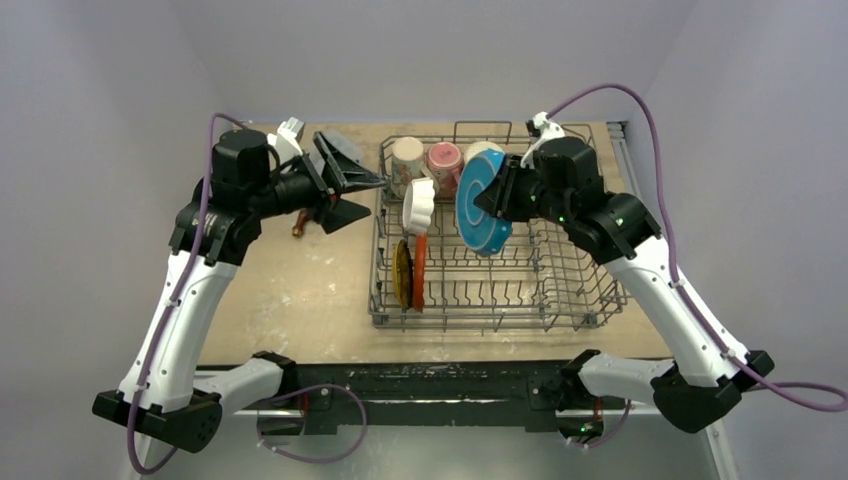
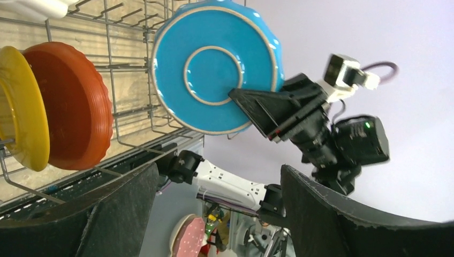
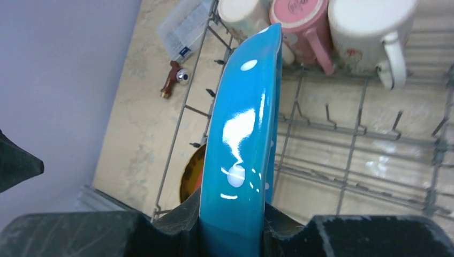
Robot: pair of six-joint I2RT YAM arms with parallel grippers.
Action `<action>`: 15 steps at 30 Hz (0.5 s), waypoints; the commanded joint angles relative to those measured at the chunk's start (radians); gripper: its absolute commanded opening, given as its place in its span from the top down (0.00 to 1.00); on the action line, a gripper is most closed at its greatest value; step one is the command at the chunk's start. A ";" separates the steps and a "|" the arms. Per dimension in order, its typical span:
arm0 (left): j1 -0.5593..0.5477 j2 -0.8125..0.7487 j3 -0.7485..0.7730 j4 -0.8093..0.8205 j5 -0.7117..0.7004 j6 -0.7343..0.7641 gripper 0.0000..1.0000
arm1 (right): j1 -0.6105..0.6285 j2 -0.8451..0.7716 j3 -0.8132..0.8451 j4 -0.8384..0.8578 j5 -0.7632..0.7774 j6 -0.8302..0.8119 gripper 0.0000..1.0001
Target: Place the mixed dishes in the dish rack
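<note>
While the right gripper (image 1: 493, 203) is clamped on the upper rim of the blue plate (image 1: 478, 212), that plate stands on edge between its fingers (image 3: 369, 235), over the dish rack (image 1: 470, 322). Contact with the tines cannot be determined. Beyond the fingertips, a cream mug (image 3: 241, 10), a pink mug (image 3: 297, 16) and a second cream mug (image 3: 369, 27) sit in a row. The left gripper (image 1: 352, 190) is spread wide, nothing between its fingers, just outside the rack's left wall. Ahead of those fingers, the orange plate (image 2: 75, 107) and yellow plate (image 2: 21, 107) stand upright in the tines.
</note>
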 commanded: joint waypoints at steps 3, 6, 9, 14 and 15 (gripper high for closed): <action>0.003 -0.058 -0.021 0.012 0.086 0.071 0.17 | -0.099 -0.072 -0.097 0.124 -0.251 0.254 1.00; 0.003 -0.064 0.001 -0.042 0.136 0.101 0.17 | -0.108 -0.066 -0.129 0.116 -0.294 0.325 1.00; 0.002 -0.095 0.021 -0.094 0.161 0.137 0.18 | -0.109 -0.081 -0.195 0.167 -0.342 0.402 1.00; 0.001 -0.150 0.039 -0.179 0.201 0.203 0.18 | -0.105 -0.072 -0.248 0.226 -0.358 0.456 1.00; 0.002 -0.161 0.038 -0.193 0.212 0.218 0.18 | -0.104 -0.070 -0.256 0.237 -0.355 0.457 1.00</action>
